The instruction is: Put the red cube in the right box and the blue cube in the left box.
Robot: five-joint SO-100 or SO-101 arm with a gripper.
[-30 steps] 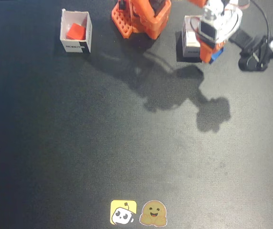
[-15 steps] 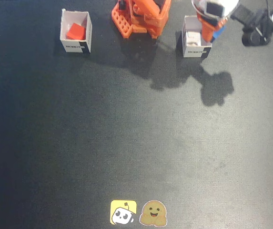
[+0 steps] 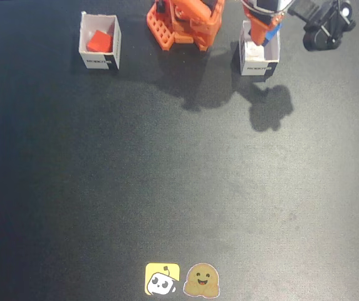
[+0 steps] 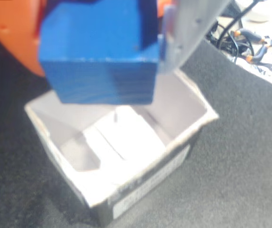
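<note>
A wide black felt-like mat (image 3: 166,188) covers the table from edge to edge. Near its bottom edge in the fixed view, about midway along, sit two flat stickers side by side and almost touching: a yellow square sticker with a white cartoon face (image 3: 162,279) and, to its right, a round brown smiling-face sticker (image 3: 202,280). In the wrist view, beyond the mat's far right corner, a tangle of dark cables and small tools (image 4: 249,40) lies on a pale surface.

open white box (image 4: 173,142) directly under held blue cube (image 4: 98,57), interior clear, walls around
</note>
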